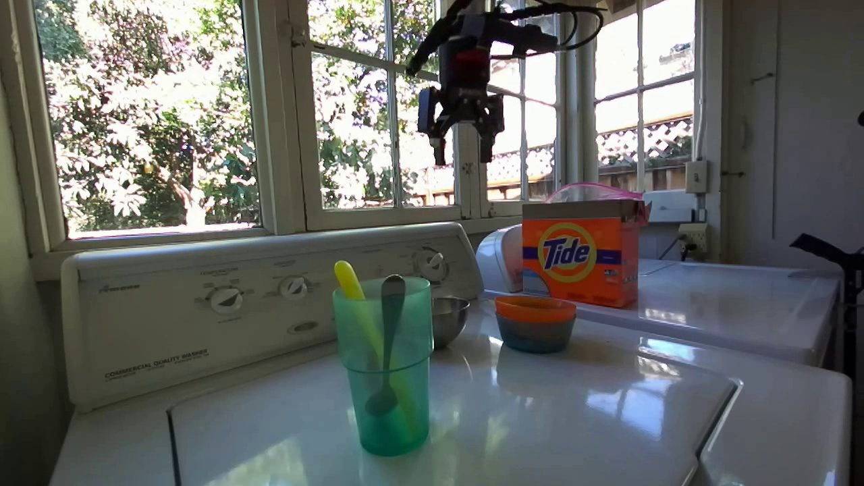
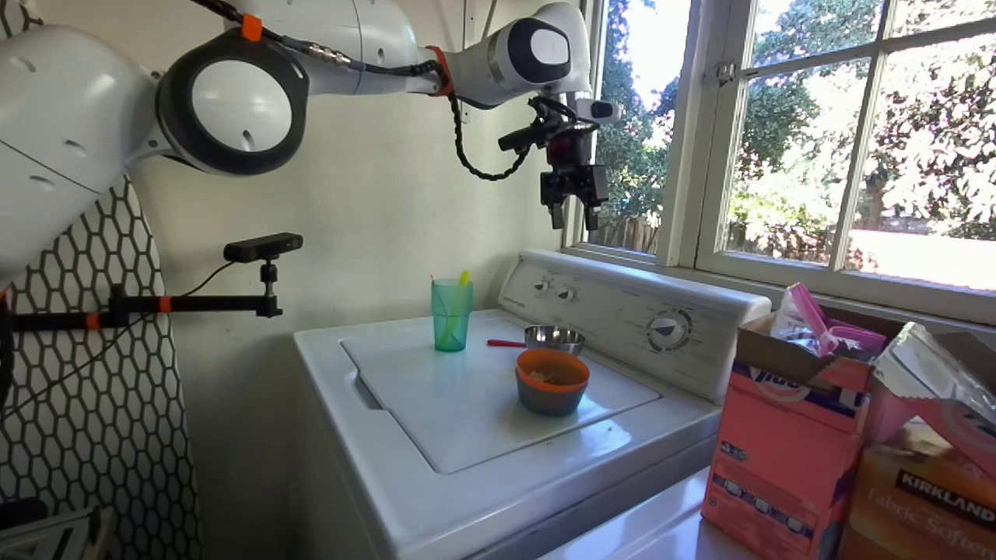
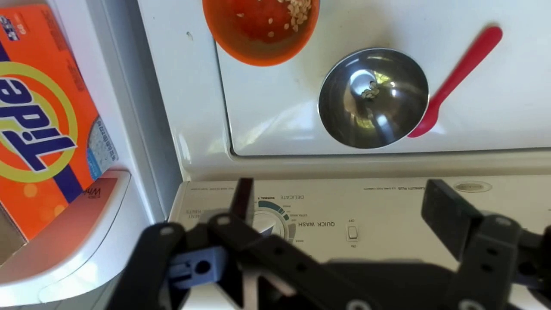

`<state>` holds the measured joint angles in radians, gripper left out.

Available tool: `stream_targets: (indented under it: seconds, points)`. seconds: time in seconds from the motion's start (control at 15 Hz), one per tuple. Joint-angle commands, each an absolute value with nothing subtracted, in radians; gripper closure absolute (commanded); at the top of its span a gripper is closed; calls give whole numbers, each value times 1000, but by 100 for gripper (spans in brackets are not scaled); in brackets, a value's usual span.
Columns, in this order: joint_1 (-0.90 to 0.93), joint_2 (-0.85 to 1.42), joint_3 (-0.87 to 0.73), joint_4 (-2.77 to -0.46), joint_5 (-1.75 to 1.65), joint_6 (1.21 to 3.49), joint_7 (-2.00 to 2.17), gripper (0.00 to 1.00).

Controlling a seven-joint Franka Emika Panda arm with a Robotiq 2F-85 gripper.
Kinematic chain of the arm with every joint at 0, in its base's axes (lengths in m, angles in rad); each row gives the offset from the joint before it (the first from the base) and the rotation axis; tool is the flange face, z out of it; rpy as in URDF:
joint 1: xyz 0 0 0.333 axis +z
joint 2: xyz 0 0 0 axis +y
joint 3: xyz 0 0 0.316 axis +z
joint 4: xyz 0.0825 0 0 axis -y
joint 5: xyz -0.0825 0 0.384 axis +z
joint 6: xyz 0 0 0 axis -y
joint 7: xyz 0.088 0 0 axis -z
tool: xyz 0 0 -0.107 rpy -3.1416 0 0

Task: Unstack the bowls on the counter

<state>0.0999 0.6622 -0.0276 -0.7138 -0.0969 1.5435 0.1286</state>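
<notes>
The orange bowl (image 1: 534,310) (image 2: 552,387) (image 3: 254,54) sits nested inside the blue bowl (image 1: 536,336) (image 2: 548,402) on the white counter (image 1: 540,412) (image 2: 436,404) (image 3: 267,107). Pale flakes lie in the orange bowl. The blue bowl is hidden beneath it in the wrist view. The grey bowl (image 1: 451,322) (image 2: 554,340) (image 3: 344,118) looks like shiny metal and stands separately near the back panel, with a few small bits inside. My gripper (image 1: 463,160) (image 2: 574,225) (image 3: 340,185) is open and empty, high above the back panel, pointing down, apart from all bowls.
A red spoon (image 2: 506,343) (image 3: 467,62) lies against the grey bowl. A tall green cup (image 1: 398,432) (image 2: 450,330) holds utensils. The detergent box (image 1: 607,270) (image 2: 778,443) (image 3: 38,99) stands beyond the stack. The raised back panel (image 1: 169,304) (image 2: 615,311) and windows border the back.
</notes>
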Motion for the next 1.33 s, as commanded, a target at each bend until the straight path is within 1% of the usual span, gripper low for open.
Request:
stream_targets:
  seconds: [0.0,0.13,0.4,0.73,0.93,1.27]
  points:
    - [100,658,-27,-717,-97,1543,124,0]
    - [117,647,-47,-733,-143,1568,114,0]
    - [99,553,-54,-865,-192,1581,14,0]
    - [82,443,-22,-1088,-126,1545,-42,0]
    - [73,377,-11,-1227,-98,1483,-108,0]
    - [77,273,-38,-1462,-164,1481,-136,0]
